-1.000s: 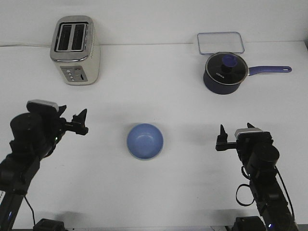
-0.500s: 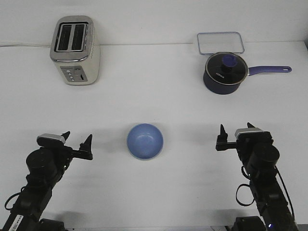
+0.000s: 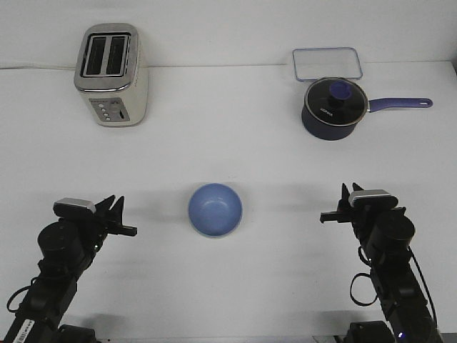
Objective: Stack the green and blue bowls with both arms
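The light blue bowl (image 3: 215,209) sits upright in the middle of the white table (image 3: 228,143), showing its inside. No green bowl shows anywhere; I cannot tell whether it lies under the blue one. My left gripper (image 3: 113,204) hangs low, well left of the bowl, with its fingers close together and nothing in it. My right gripper (image 3: 350,191) is well right of the bowl, also with its fingers close together and nothing in it. Neither gripper touches the bowl.
A cream and silver toaster (image 3: 111,75) stands at the back left. A dark navy saucepan (image 3: 333,107) with a purple handle stands at the back right, with a clear rectangular lid or container (image 3: 326,63) behind it.
The left arm dropped. The fingers of both grippers, spread wide before, have drawn together. The bowl has not moved.
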